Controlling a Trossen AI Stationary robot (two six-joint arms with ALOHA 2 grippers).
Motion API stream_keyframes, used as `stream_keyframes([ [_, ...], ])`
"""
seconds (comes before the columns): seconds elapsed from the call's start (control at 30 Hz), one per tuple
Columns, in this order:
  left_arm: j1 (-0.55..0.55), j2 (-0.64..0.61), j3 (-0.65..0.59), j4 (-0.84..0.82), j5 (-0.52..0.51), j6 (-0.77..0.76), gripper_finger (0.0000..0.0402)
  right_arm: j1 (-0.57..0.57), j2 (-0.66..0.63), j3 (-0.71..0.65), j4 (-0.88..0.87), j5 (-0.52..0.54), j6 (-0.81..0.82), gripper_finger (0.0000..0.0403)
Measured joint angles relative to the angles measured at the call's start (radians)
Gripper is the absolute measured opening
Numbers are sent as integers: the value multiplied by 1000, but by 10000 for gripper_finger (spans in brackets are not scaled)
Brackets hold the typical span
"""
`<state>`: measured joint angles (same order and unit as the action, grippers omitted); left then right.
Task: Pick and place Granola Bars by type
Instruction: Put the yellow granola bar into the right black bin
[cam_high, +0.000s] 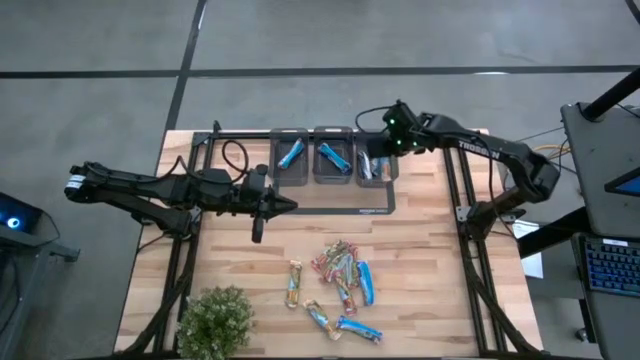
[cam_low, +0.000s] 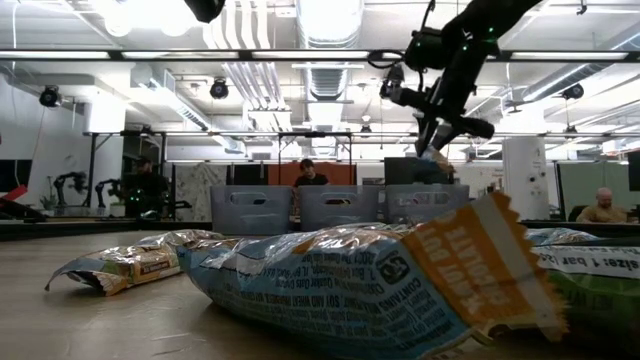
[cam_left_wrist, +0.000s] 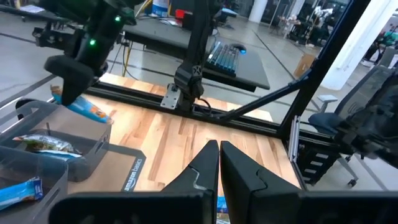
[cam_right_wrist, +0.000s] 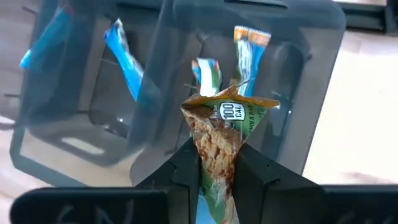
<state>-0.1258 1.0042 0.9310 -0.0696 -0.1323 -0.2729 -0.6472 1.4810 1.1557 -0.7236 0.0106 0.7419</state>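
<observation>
Wooden table (cam_high: 420, 250) is carrying the whole job, with grey floor around it and a plant (cam_high: 215, 320) sitting at its near left corner.

Left gripper (cam_high: 258, 233) is hanging over the table's left half, fingers pressed together and gripping nothing; this arm is waiting.

Loose bars (cam_high: 340, 285) are lying in a scatter at near centre, blue and multicoloured wrappers mixed, several touching or overlapping.

Three bins (cam_high: 330, 158) are standing in a row at the far edge. The left bin is holding a blue bar (cam_high: 290, 154), the middle bin is holding another blue one, and the right bin (cam_right_wrist: 249, 87) is holding a few multicoloured ones.

Right gripper (cam_right_wrist: 219, 163) is hovering above the right bin, fingers clamped on a green bar (cam_right_wrist: 219, 134) that is lying slantwise between them, its orange end pointing down into the bin.

Risks, as judged:
- The bar is being pinched by one end only; slick foil could be slipping or swinging, so a release might be sending it against the bin wall or out onto the table.
- Bars already leaning inside the bin could be deflecting the drop.
- The remaining pile is overlapping, so a later grasp might be catching two bars or the wrong type.
</observation>
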Motion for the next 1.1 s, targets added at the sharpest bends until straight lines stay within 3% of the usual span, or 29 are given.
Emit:
stream_keyframes([
  [0.43,0,0,0,-1,-35,-10,0,-96,96,0,72,-60,-46,61],
  [0.87,2,0,0,2,-51,-15,0,-113,152,0,88,-63,-69,61],
  [1.1,2,0,0,2,-50,-18,0,-113,160,0,87,-62,-69,103],
])
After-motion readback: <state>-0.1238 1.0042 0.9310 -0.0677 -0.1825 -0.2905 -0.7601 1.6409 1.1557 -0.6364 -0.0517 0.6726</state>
